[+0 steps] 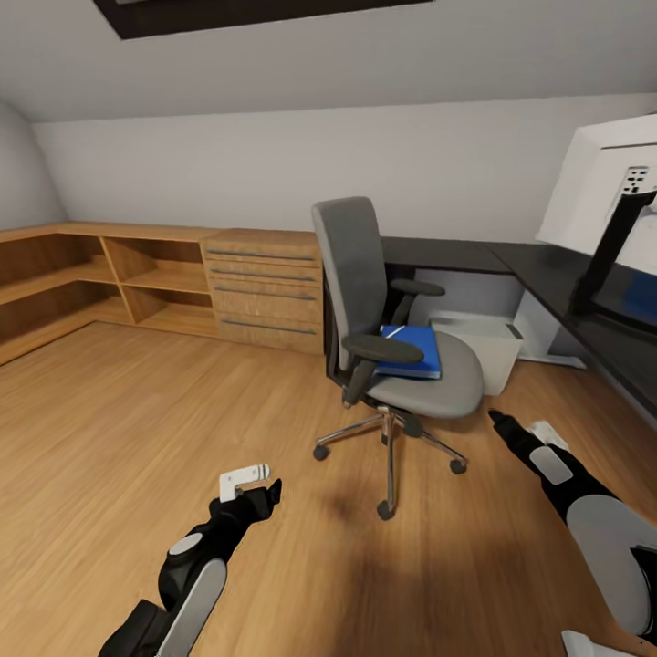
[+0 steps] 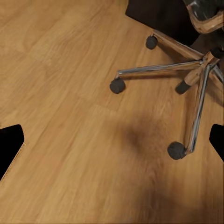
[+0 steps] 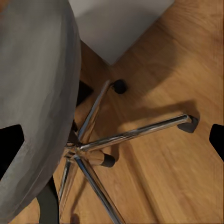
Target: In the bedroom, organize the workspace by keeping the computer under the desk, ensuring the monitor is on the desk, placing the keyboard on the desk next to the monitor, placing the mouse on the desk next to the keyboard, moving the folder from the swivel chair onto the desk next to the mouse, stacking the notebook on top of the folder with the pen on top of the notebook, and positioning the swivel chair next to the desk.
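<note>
The room held one table point(image 1: 511, 258), its glossy black top running along the back wall and down the right side, with light wooden shelving point(image 1: 137, 274) along the left wall. One monitor point(image 1: 607, 187) stood on the table's right wing, pale back toward the camera. One swivel chair point(image 1: 365, 274) sat on the wooden floor point(image 1: 119, 411) just in front of the table, and one pale computer point(image 1: 479, 342) stood under the table behind it.

One blue folder point(image 1: 412, 351) lay flat on the chair seat, its long axis running roughly from the chair back toward the seat's front edge. It lay ahead of both arms, below their level. The right tool point(image 1: 500, 420) was near the seat's front right edge and looked the closer; the left tool point(image 1: 265, 493) hung well apart, well above the floor to the left of the chair base. The right arm therefore seemed the likelier one to reach for the folder.

Both tools appeared spread open and empty in the wrist views, dark fingertips point(image 2: 10, 144) at opposite edges.
</note>
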Tool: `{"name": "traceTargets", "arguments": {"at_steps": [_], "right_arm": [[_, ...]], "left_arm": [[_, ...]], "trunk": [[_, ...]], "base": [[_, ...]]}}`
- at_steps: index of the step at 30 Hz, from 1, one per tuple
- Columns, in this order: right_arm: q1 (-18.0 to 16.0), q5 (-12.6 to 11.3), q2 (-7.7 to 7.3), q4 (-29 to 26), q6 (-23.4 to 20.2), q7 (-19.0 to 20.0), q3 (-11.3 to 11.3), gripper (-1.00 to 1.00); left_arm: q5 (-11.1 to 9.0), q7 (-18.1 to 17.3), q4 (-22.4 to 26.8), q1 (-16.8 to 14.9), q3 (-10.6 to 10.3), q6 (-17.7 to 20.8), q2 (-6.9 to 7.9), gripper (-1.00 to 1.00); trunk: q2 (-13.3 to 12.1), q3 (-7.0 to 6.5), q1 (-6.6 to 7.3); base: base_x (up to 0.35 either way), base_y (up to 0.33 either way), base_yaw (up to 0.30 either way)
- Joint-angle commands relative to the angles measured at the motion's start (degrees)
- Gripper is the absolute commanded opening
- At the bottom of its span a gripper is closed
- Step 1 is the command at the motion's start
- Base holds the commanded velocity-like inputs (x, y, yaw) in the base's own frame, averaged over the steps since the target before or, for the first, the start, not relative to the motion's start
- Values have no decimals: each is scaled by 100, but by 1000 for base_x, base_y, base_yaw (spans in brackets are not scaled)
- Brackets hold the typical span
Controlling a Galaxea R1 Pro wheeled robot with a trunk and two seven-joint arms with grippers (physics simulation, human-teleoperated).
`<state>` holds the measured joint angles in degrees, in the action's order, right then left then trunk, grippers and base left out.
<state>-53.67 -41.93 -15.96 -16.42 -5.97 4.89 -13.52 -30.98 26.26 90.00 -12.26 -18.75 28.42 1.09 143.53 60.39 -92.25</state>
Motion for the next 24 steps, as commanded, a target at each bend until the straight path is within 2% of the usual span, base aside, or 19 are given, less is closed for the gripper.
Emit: {"name": "traceTargets", "arguments": {"at_steps": [1,5,8,14,24], "right_arm": [[-3,-42,-4,-15,-27,93,-46,100],[-1,-83,-22,-31,-20,188,-65,100],[0,-162,-45,-34,-19,208,-69,100],[1,-408,-168,-36,-10,221,-71,100],[-2,-464,-254,-30,-20,221,-77,100]], "left_arm": [[-62,51,5,-5,76,7,6,100],[-58,41,6,-5,245,7,6,100],[-51,37,5,-5,282,6,4,100],[-44,33,4,-5,300,6,-3,100],[-63,40,2,-5,321,6,1,100]], "trunk": [[2,5,-1],[2,5,-1],[2,5,-1],[2,5,-1],[2,5,-1]], "base": [[245,0,0],[140,0,0],[76,-2,0],[185,-37,0],[169,-34,0]]}}
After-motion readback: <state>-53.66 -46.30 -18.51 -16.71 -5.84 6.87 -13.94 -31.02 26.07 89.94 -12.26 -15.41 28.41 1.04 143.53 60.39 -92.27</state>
